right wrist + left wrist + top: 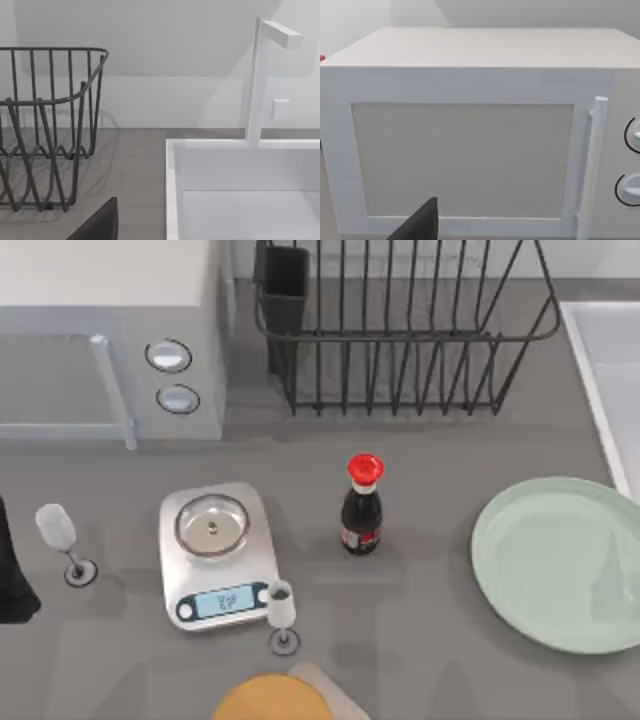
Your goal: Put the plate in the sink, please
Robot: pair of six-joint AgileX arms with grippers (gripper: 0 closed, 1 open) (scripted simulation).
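The pale mint-green plate (560,562) lies flat on the grey counter at the right, its edge running past the top view's right side. Behind it at the far right is the white sink (612,370), a recessed basin with a raised rim (172,190) and a white tap (260,80) at its back. My left arm (12,575) sits at the table's left edge, facing the microwave (470,145); a dark part of my left gripper (420,224) pokes into its wrist view. A dark part of my right gripper (100,222) shows before the sink, apart from the plate.
A black wire dish rack (400,330) stands at the back, left of the sink. A red-capped soy sauce bottle (362,506), a silver scale (216,555), two small glasses (281,616) (62,540) and an orange-yellow disc (272,700) occupy the middle and front.
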